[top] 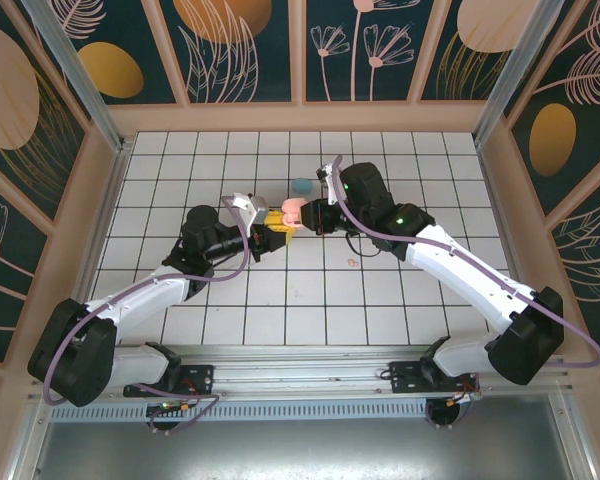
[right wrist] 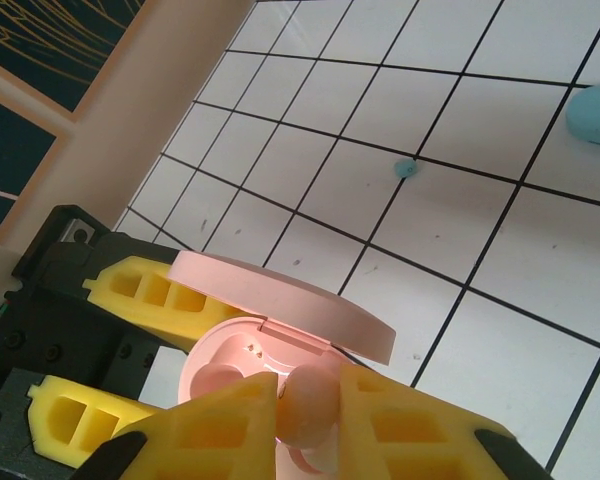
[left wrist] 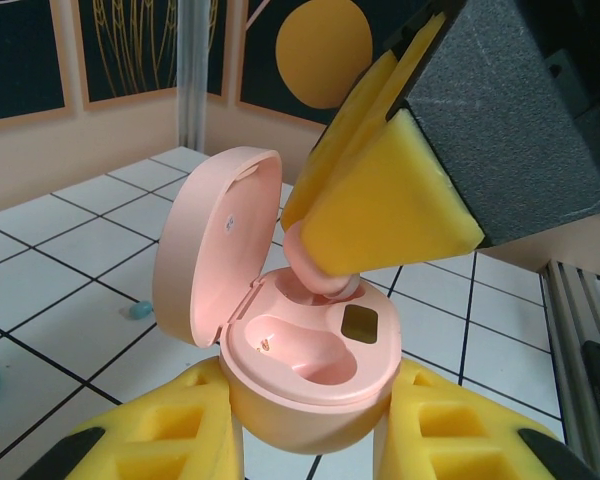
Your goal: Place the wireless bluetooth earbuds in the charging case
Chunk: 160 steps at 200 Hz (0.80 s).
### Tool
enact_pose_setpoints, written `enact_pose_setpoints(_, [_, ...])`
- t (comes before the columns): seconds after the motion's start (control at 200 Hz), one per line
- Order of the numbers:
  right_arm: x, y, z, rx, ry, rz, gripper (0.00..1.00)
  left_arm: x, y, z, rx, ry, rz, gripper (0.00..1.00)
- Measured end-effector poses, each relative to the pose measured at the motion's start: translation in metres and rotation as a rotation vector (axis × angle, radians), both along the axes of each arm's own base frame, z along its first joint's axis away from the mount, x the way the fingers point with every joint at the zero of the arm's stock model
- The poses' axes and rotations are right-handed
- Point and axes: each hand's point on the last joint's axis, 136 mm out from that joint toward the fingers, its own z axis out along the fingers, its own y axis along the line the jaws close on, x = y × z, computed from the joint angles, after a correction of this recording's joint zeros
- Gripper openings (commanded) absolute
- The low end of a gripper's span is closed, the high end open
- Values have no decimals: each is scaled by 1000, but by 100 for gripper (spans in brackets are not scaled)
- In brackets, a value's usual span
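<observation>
Near the middle of the tabletop [top: 380, 310], the left claw [left wrist: 305, 435] clamps the open pink case [left wrist: 215, 260] and the right claw [right wrist: 310, 430] pinches a pink earbud [left wrist: 315, 265] at its socket; tilted, the bud could jam or drop when released.

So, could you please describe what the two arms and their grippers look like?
The left arm and right arm have white links with bulky black joints, and a purple cable loops along each. Green lights glow on the right arm's joints. The left gripper and right gripper are black blocks carrying yellow wedge-shaped fingers with rectangular cut-outs.
</observation>
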Motion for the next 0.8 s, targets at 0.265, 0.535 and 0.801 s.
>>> enact_pose_setpoints(0.265, [-1,2,1,6,5,12,11,0,0,0,0,0,2,13])
enact_pose_setpoints(0.535, [-1,3,3,21,19,1,10,0,0,1,-2,-4,2,13])
enact_pose_setpoints(0.801, [5,0,7,87,77,-29,11,0,0,1,-3,-6,2,13])
